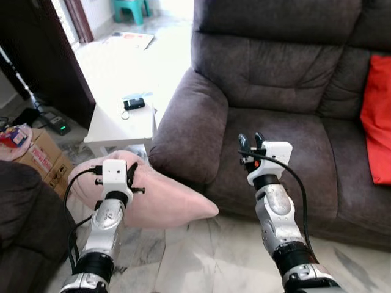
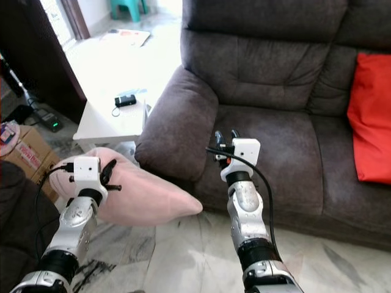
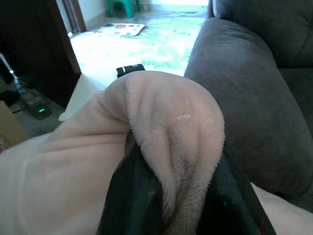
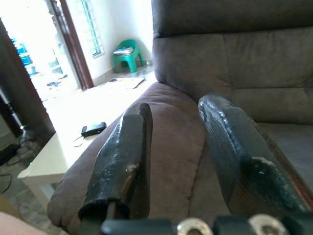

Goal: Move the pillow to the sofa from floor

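My left gripper (image 3: 168, 196) pinches a fold of the pink pillow (image 1: 165, 198), low beside the sofa (image 1: 275, 131). My right gripper (image 4: 178, 147) is open, holding nothing. Next I should lift it onto the seat

A white low table (image 1: 119, 125) stands on the pale marble floor (image 1: 201, 256) beside a cardboard box (image 1: 43, 155). Daylight floods the far floor near a green stool (image 1: 130, 9)
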Tool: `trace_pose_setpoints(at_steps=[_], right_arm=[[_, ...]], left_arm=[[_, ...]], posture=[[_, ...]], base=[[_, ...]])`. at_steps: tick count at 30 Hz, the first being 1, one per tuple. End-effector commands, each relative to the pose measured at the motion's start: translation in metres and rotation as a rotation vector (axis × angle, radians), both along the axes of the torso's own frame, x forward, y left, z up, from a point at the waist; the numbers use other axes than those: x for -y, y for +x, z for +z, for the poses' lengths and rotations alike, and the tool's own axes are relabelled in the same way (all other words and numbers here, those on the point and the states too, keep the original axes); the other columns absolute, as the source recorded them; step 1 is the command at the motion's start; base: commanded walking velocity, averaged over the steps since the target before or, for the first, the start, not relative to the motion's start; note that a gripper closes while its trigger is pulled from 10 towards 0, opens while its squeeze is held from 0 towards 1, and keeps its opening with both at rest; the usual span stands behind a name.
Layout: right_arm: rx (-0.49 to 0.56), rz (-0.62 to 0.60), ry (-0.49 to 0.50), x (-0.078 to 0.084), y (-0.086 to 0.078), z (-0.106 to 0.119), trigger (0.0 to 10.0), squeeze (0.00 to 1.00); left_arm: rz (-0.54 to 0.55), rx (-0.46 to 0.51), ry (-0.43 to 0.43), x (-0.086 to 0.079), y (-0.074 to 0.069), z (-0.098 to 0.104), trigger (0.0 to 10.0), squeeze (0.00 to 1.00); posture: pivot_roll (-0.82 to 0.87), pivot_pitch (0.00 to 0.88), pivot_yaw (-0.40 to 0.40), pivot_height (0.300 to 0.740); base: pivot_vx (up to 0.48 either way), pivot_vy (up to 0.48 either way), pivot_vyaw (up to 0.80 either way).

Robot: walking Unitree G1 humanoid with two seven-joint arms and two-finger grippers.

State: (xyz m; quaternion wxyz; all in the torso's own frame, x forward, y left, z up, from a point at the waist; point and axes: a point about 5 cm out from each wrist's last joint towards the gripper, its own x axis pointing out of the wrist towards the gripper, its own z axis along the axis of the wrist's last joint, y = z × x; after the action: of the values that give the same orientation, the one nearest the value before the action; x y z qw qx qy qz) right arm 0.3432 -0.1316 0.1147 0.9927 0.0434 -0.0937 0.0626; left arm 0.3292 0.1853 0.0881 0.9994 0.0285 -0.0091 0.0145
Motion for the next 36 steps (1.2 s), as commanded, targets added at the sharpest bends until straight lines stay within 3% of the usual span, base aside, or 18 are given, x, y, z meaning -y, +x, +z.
trace_pose_setpoints(at_steps=[1, 10, 14, 17, 18, 21, 25, 30, 31, 32, 33, 36], right_arm=[[-0.005, -0.005, 0.004, 0.001, 0.000, -0.002, 10.0, 0.00], [-0.069, 0.048, -0.097, 0.007, 0.002, -0.009, 10.0, 0.00], [-0.139, 0.123, -0.303, 0.019, 0.000, -0.020, 10.0, 0.00], [-0.228, 0.215, -0.376, 0.024, -0.004, -0.033, 10.0, 0.00], [-0.271, 0.263, -0.447, 0.027, -0.008, -0.041, 10.0, 0.00], [-0.362, 0.390, -0.530, 0.033, -0.021, -0.057, 10.0, 0.00], [-0.446, 0.443, -0.595, 0.044, -0.033, -0.072, 10.0, 0.00], [-0.457, 0.412, -0.581, 0.048, -0.034, -0.073, 10.0, 0.00], [-0.459, 0.406, -0.573, 0.049, -0.034, -0.073, 10.0, 0.92], [-0.460, 0.403, -0.567, 0.050, -0.034, -0.073, 10.0, 0.92], [-0.464, 0.416, -0.576, 0.050, -0.035, -0.074, 10.0, 1.00], [-0.470, 0.449, -0.607, 0.052, -0.039, -0.076, 10.0, 1.00]], left_arm=[[-0.001, 0.101, 0.000, -0.001, 0.004, 0.020, 10.0, 0.00], [-0.025, 0.121, -0.007, 0.002, 0.006, 0.028, 10.0, 0.00], [-0.099, 0.127, -0.025, 0.010, 0.007, 0.035, 10.0, 0.00], [-0.148, 0.146, -0.034, 0.016, 0.008, 0.041, 10.0, 0.00], [-0.164, 0.146, -0.034, 0.018, 0.008, 0.042, 10.0, 0.00], [-0.195, 0.146, -0.037, 0.022, 0.009, 0.045, 10.0, 0.00], [-0.234, 0.156, -0.049, 0.029, 0.009, 0.051, 10.0, 0.00], [-0.259, 0.161, -0.062, 0.032, 0.010, 0.059, 10.0, 0.00], [-0.264, 0.163, -0.065, 0.033, 0.010, 0.061, 10.0, 0.00], [-0.267, 0.164, -0.067, 0.033, 0.010, 0.061, 10.0, 0.00], [-0.269, 0.166, -0.069, 0.033, 0.011, 0.063, 10.0, 0.00], [-0.275, 0.166, -0.072, 0.035, 0.011, 0.064, 10.0, 0.00]], posture=[[0.04, 0.033, -0.002, 0.740], [0.05, 0.038, -0.006, 0.740], [0.04, 0.045, -0.011, 0.740], [0.04, 0.053, -0.011, 0.740], [0.04, 0.056, -0.011, 0.740], [0.04, 0.060, -0.009, 0.740], [0.04, 0.066, -0.010, 0.740], [0.03, 0.072, -0.010, 0.740], [0.03, 0.072, -0.010, 0.740], [0.03, 0.072, -0.010, 0.740], [0.03, 0.073, -0.010, 0.740], [0.03, 0.073, -0.010, 0.740]], base=[[0.000, 0.000, 0.00], [0.000, 0.000, 0.00], [0.000, 0.000, 0.00], [0.000, 0.000, 0.00], [0.000, 0.000, 0.00], [0.000, 0.000, 0.00], [0.000, 0.000, 0.00], [0.000, 0.000, 0.00], [0.000, 0.000, 0.00], [0.000, 0.000, 0.00], [0.000, 0.000, 0.00], [0.000, 0.000, 0.00]])
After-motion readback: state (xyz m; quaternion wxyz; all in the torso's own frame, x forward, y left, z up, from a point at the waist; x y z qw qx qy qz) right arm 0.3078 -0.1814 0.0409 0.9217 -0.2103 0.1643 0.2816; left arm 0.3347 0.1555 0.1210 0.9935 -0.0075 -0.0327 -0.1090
